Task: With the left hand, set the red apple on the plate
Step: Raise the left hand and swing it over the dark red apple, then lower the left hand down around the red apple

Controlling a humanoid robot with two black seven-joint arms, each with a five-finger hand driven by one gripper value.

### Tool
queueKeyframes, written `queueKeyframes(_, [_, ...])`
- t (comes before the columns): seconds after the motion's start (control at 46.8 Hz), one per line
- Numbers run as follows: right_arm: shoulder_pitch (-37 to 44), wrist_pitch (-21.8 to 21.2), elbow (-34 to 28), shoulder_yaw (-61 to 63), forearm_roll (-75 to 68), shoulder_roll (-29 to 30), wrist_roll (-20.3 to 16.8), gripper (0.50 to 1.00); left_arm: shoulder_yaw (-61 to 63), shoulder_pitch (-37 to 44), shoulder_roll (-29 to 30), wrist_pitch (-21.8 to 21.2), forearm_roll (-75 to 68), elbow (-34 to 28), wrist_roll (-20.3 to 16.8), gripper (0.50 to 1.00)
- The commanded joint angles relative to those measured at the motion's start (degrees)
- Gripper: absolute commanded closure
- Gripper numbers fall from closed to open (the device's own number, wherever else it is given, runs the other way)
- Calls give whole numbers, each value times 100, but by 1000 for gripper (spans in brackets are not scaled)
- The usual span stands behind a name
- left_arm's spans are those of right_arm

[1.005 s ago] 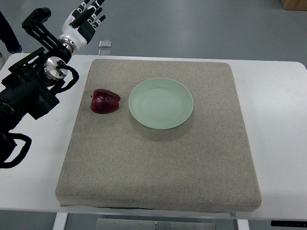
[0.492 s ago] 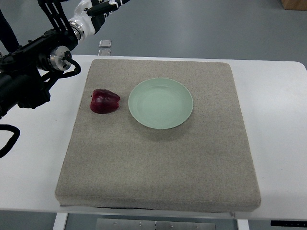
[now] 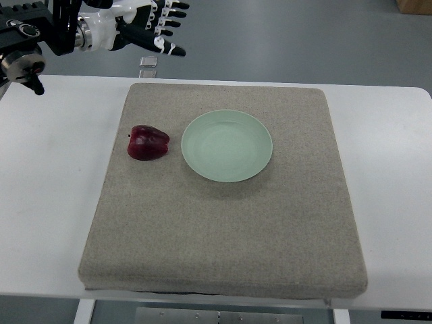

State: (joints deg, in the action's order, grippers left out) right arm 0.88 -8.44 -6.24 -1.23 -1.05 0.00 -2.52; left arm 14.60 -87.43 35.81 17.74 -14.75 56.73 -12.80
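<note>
A dark red apple (image 3: 148, 142) lies on the grey mat (image 3: 223, 223), just left of a pale green plate (image 3: 227, 145) that holds nothing. My left hand (image 3: 158, 27) is high at the top left of the view, beyond the table's far edge, well above and behind the apple. Its fingers (image 3: 172, 48) are spread and point right, holding nothing. The black left arm (image 3: 30, 34) runs off the top left corner. The right arm does not show.
The mat lies on a white table (image 3: 388, 155). A small clear block (image 3: 148, 62) sits on the floor past the table's far edge, under my left hand. A cardboard corner (image 3: 413, 5) shows at the top right.
My left arm has swung away toward the top left corner, and the hand has turned so its fingers point right. Apple and plate have not moved.
</note>
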Motion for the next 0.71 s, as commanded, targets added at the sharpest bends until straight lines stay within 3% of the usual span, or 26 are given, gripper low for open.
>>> queueKeyframes(0.0, [0, 0, 0, 0, -1, 0, -3, 570, 306, -283, 303, 89, -694, 460, -3, 508])
queueKeyframes(0.128, [0, 0, 0, 0, -1, 0, 6, 570, 350, -319, 629, 247, -1748, 883, -3, 508])
queueKeyframes(0.342, [0, 0, 0, 0, -1, 0, -3, 570, 438, -319, 691, 352, -3419, 910, -56, 508])
queueKeyframes(0.684, [0, 0, 0, 0, -1, 0, -3, 570, 429, -240, 436, 370, -4378, 954, -56, 508])
